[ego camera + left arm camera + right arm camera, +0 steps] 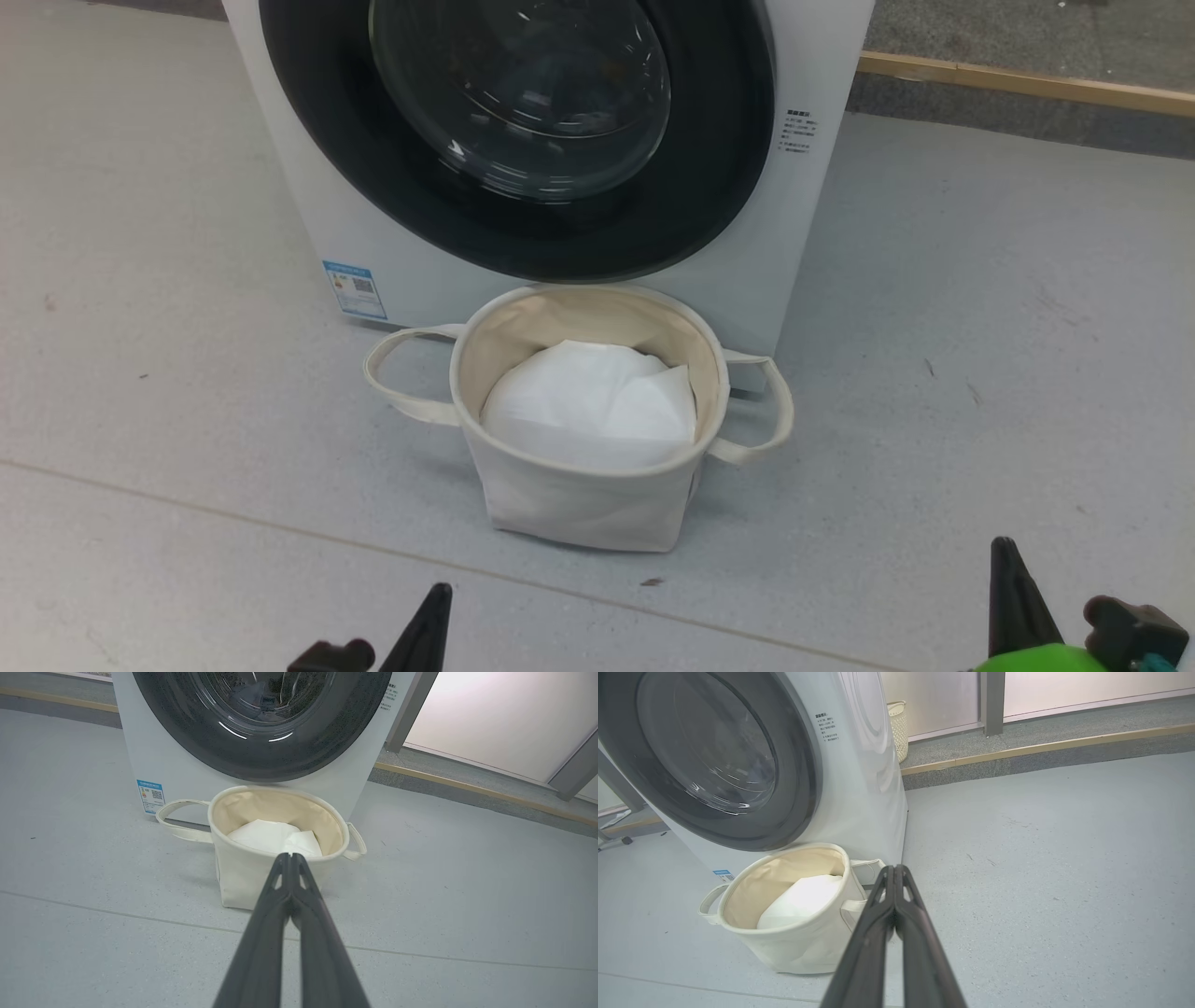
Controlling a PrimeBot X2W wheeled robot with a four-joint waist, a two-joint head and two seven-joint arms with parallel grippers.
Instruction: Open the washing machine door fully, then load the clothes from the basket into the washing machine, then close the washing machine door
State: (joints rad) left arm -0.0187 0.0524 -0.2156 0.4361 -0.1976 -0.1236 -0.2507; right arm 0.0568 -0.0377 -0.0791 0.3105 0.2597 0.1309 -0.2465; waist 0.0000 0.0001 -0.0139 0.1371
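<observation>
Pointing forward over the floor [980, 308], the left gripper [290, 857] is seen with its two dark fingers pressed together and nothing held between them. The right gripper [894, 868] is likewise closed and empty. In the head view both are found low at the bottom edge, apart from everything else. The basket [579, 509] is set on the floor ahead of them and between them, to the right of the left gripper and to the left of the right one. Inside it a plain white sheet [588, 406] is laid, crumpled. Just behind the basket, nearly touching its far rim, the washing machine [392, 266] is placed. The washing machine door [719, 177] is shut flat against the front, its black rim hanging over the basket. A small blue label [355, 289] is stuck at the front's lower left corner.
</observation>
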